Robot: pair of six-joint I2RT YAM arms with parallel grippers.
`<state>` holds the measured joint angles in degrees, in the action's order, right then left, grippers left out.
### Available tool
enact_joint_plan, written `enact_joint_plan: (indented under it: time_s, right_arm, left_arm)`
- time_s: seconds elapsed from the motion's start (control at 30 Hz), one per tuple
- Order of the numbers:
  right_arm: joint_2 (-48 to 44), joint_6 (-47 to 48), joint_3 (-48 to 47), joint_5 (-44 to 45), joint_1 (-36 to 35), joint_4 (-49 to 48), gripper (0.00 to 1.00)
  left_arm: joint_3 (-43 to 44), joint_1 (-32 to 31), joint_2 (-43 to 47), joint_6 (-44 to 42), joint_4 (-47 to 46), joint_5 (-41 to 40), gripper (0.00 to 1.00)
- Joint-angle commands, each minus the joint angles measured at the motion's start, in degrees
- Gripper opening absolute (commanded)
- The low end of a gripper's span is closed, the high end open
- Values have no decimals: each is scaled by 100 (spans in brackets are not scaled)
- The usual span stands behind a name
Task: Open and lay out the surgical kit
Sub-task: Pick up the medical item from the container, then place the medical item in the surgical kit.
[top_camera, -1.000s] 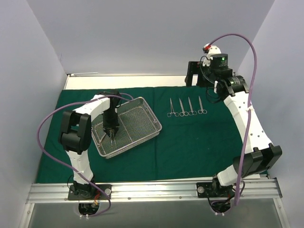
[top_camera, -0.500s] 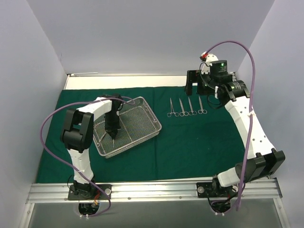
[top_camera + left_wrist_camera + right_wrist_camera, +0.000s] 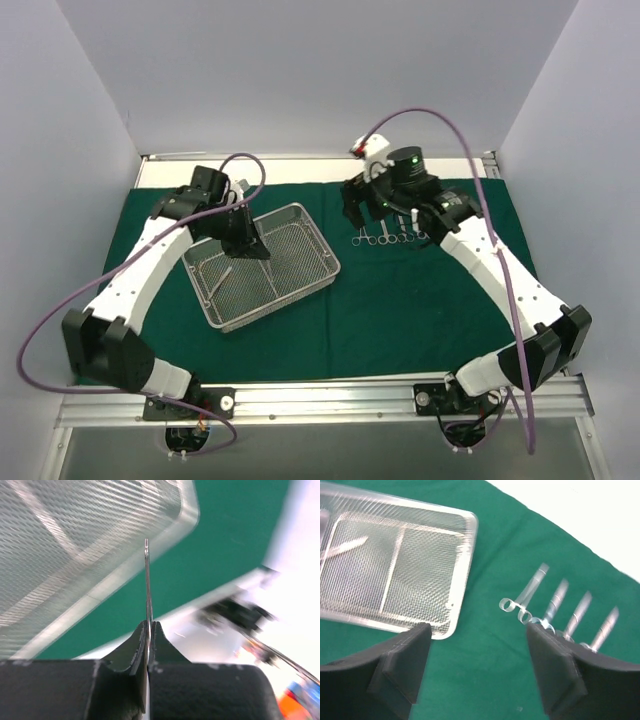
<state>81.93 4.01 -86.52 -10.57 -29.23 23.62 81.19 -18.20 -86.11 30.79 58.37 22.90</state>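
Plain pale lavender-grey walls (image 3: 300, 70) close in the white table (image 3: 290, 172) at the back and on both sides, evenly lit. An aluminium rail (image 3: 320, 400) runs along its near edge.

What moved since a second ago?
The left gripper rose from the tray, pinching a thin instrument, and swung toward the back. The right gripper, open, swung left over the four laid-out instruments. Tray, cloth and that row stayed put.
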Motion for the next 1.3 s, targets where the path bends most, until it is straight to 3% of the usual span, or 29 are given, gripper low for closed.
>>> enact_joint_plan:
  time_s: [0.0, 0.1, 0.23, 0.33, 0.53, 0.73, 0.83, 1.27]
  right_arm:
    - [-414, 1126, 293, -252, -635, -761, 69]
    - [-825, 2154, 653, -376, -1241, -867, 70]
    - [-1836, 3727, 1882, -297, -2145, -2004, 80]
    - [-2355, 4280, 2543, -794, -2227, -2581, 83]
    - [-2392, 4731, 2482, -1754, -2315, -2720, 77]
    - [-2191, 4951, 2184, -2248, -2490, -3038, 74]
    - [-1989, 5109, 1982, -2291, -2622, -3065, 72]
    - [-1566, 5250, 1656, -2679, -3096, -2862, 65]
  left_arm:
    - [-647, -52, 760, 1120, -676, 1857, 2]
    - [-1209, -70, 1586, 2219, -1450, 2569, 2]
    - [-1763, -131, 2492, 3921, -2363, 3132, 2]
    - [-1992, -140, 2976, 4592, -2725, 3614, 2]
    - [-2299, -176, 3695, 5548, -2909, 4450, 2]
    - [-3081, -193, 4434, 7358, -4549, 4829, 2]
    - [-3381, -193, 4611, 7897, -4922, 4970, 2]
    - [-3531, -193, 4392, 8734, -5977, 5146, 2]
